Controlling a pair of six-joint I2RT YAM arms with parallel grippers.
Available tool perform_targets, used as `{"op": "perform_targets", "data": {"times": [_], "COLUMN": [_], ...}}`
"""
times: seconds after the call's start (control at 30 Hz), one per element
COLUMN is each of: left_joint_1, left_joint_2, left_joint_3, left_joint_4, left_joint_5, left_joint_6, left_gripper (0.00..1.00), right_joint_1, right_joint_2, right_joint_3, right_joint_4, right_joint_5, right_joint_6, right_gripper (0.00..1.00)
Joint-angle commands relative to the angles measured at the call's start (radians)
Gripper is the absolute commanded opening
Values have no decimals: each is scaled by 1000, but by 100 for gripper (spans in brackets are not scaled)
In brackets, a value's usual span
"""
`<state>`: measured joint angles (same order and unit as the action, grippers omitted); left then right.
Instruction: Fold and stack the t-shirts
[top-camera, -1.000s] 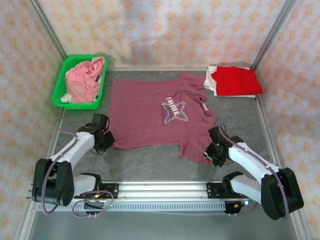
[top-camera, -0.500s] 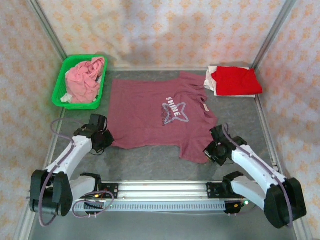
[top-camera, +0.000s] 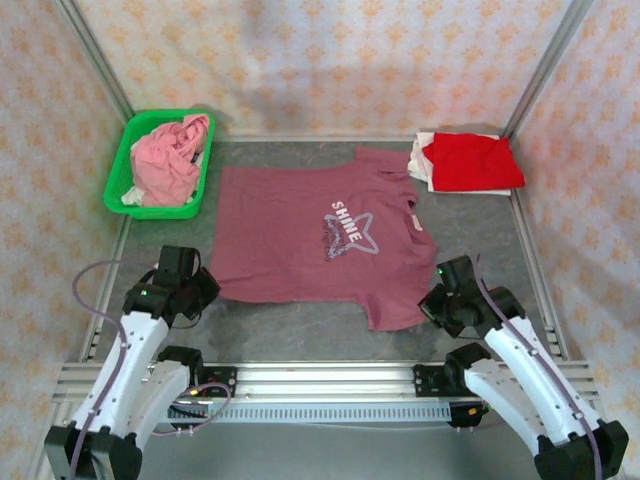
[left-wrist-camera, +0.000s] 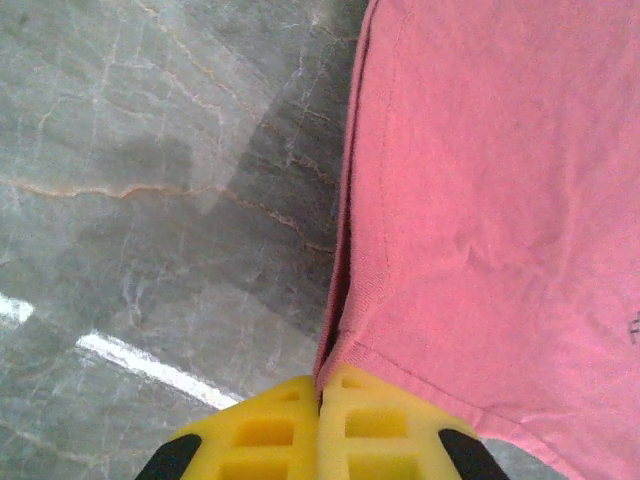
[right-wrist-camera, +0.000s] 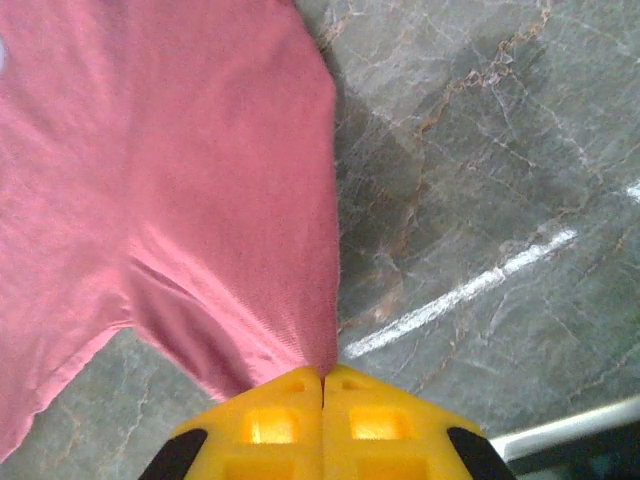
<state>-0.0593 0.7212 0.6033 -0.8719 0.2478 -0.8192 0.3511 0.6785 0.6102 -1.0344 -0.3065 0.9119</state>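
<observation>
Left claw (left-wrist-camera: 320, 388) and right claw (right-wrist-camera: 322, 378) both pinch the one maroon t-shirt (top-camera: 300, 235).

A maroon cloth t-shirt (top-camera: 290, 240) is printed with a pale "SHINE" star motif (top-camera: 350, 228). A crumpled pink cloth shirt (top-camera: 165, 160) is held in a bright green plastic basket (top-camera: 118, 190). A folded red shirt (top-camera: 468, 162) is stacked on a white folded shirt (top-camera: 420, 160). The grey stone-look table (top-camera: 300, 335) is veined with brown and white.
</observation>
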Motion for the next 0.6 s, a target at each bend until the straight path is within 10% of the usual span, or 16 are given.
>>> {"op": "perform_targets", "data": {"times": [0.0, 0.57], "left_joint_1": [-6, 28], "left_joint_2": [-66, 34], "left_joint_3": [25, 4], "left_joint_4": [-120, 16], "left_joint_5": [-33, -78], "left_joint_6": [-37, 7], "left_gripper": [0, 0], "right_joint_1": [5, 6], "right_joint_2": [-26, 90], "right_joint_3": [76, 197], "right_joint_4": [-96, 104], "right_joint_5": [46, 169], "right_joint_6": [-20, -73], "right_gripper": [0, 0]}}
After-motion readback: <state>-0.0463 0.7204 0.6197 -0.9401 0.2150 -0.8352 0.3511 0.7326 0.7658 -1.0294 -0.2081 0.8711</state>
